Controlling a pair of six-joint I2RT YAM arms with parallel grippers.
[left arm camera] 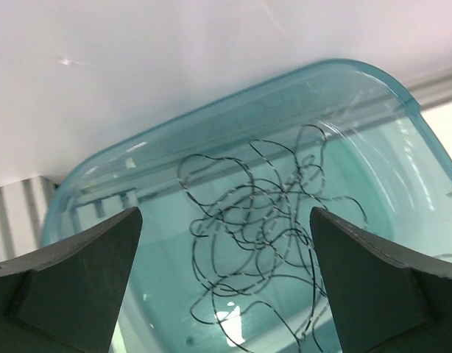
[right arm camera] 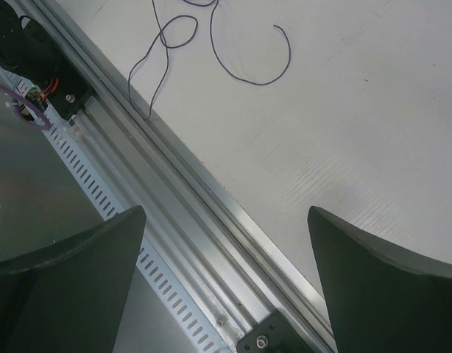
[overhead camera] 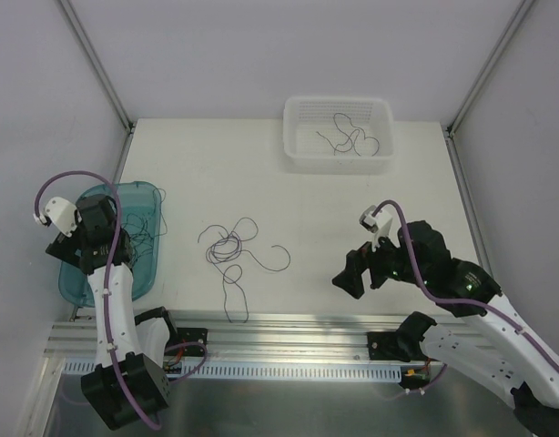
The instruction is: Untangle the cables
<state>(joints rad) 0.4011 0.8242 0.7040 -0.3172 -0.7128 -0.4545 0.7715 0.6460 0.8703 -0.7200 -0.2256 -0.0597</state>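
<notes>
Wide-spread fingers (left arm camera: 79, 272) of the left gripper (left arm camera: 226, 220) frame that wrist's view, jaws fully parted and grasping nothing. Under the gap lie cables (left arm camera: 263, 228), a loose heap of thin dark curls on the floor of a teal bin (left arm camera: 344, 81) (up close the wire shows fine light-and-dark banding). Seen from above, the bin sits at the left edge of the table (overhead camera: 352, 209), with the left arm over it.

The right gripper (right arm camera: 226, 213) is likewise spread and empty. It hangs over the table, short of its near edge and the metal rail (right arm camera: 189, 220) running along it. At the top of its wrist view, a few purple strand ends lie on the white surface, apart from the fingers.

Those ends belong to a tangle (overhead camera: 229, 248) of purple loops in the middle of the table, between the two arms, with one strand trailing toward the rail. Farther off, a white basket (overhead camera: 298, 114) stands at the far edge, right of centre, with a few curled strands (overhead camera: 350, 141) inside, well apart from the tangle.
</notes>
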